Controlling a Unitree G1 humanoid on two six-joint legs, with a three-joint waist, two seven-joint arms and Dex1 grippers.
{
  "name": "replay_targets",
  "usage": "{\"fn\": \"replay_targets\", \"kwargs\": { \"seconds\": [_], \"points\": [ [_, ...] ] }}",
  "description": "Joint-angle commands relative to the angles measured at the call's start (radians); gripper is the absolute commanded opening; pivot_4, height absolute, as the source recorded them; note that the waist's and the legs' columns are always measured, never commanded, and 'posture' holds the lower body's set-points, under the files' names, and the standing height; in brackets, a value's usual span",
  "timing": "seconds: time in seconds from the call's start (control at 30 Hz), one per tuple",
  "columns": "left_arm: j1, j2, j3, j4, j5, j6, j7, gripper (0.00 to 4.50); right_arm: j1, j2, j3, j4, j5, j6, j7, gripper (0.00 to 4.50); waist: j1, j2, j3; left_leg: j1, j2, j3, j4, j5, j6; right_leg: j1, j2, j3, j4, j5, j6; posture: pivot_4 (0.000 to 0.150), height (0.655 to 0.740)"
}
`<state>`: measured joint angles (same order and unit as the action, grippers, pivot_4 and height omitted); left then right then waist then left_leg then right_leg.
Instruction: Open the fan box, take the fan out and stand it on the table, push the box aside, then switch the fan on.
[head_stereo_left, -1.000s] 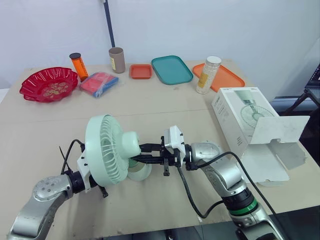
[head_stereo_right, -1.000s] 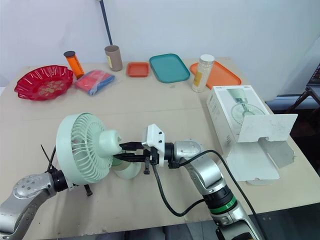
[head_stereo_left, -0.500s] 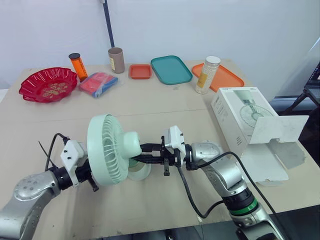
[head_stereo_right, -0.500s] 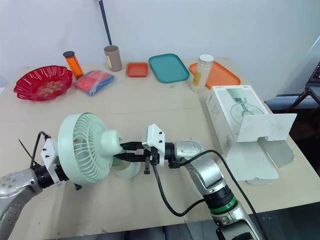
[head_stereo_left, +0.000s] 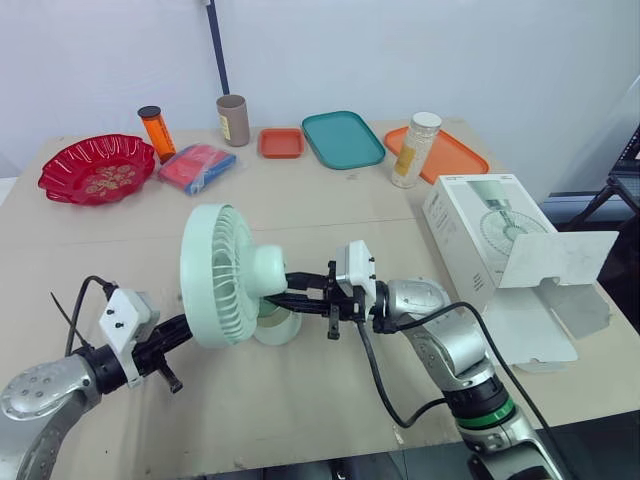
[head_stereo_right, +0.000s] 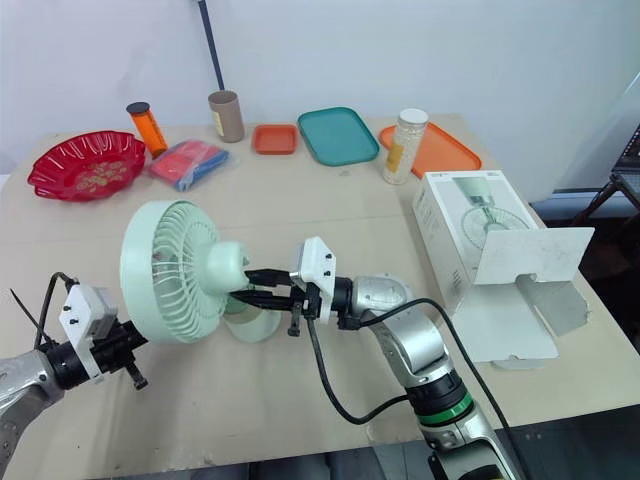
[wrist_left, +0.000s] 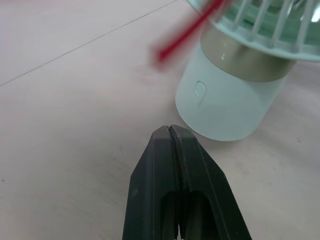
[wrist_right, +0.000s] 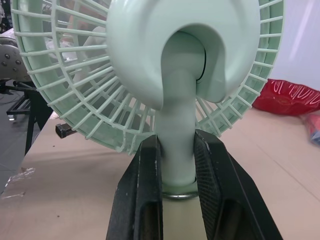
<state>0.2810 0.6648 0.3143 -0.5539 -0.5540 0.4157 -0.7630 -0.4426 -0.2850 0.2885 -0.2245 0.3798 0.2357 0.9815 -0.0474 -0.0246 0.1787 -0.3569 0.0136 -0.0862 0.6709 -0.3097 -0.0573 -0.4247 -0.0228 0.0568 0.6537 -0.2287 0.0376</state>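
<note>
1. I read this as a robot test lab, not a home or a shop.
2. A bare white wall (head_stereo_left: 420, 50) fills the top of the frame, with no furniture or decoration against it.
3. The table (head_stereo_left: 330, 200) has a plain beige board top with visible seams.
4. Along its far edge, unrelated props sit in a row: a red bowl (head_stereo_left: 97, 168), an orange bottle (head_stereo_left: 156, 132), a cardboard tube (head_stereo_left: 233, 119), three trays (head_stereo_left: 343, 138) and a jar (head_stereo_left: 416, 150).
5. The opened fan box (head_stereo_left: 480, 230) lies at centre right.
6. A black pole (head_stereo_left: 218, 45) rises at top centre, and a black metal frame (head_stereo_left: 622, 180) shows at the right edge.
</note>
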Motion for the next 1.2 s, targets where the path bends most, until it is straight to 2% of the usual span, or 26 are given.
{"fn": "replay_targets", "kwargs": {
  "seconds": [0.03, 0.57, 1.2],
  "points": [
    [0.009, 0.004, 0.035, -0.043, -0.018, 0.007, 0.015, 0.09, -0.018, 0.009, -0.021, -0.028, 0.006, -0.072, 0.01, 0.31, 0.0, 0.0, 0.0, 0.0, 0.0, 0.0, 0.0, 0.0, 0.0, 0.0, 0.0, 0.0, 0.0, 0.0, 0.0, 0.15, 0.74],
    [0.028, 0.014, 0.061, -0.083, -0.037, 0.053, 0.033, 0.09, 0.002, 0.01, -0.009, 0.07, -0.028, -0.141, 0.035, 0.31, 0.0, 0.0, 0.0, 0.0, 0.0, 0.0, 0.0, 0.0, 0.0, 0.0, 0.0, 0.0, 0.0, 0.0, 0.0, 0.15, 0.74],
    [0.012, 0.007, 0.044, -0.078, -0.031, 0.052, 0.037, 0.09, 0.011, 0.008, -0.002, 0.092, -0.041, -0.146, 0.036, 0.31, 0.0, 0.0, 0.0, 0.001, 0.0, 0.0, 0.0, 0.0, 0.0, 0.0, 0.0, 0.0, 0.0, 0.0, 0.0, 0.15, 0.74]
  ]
}}
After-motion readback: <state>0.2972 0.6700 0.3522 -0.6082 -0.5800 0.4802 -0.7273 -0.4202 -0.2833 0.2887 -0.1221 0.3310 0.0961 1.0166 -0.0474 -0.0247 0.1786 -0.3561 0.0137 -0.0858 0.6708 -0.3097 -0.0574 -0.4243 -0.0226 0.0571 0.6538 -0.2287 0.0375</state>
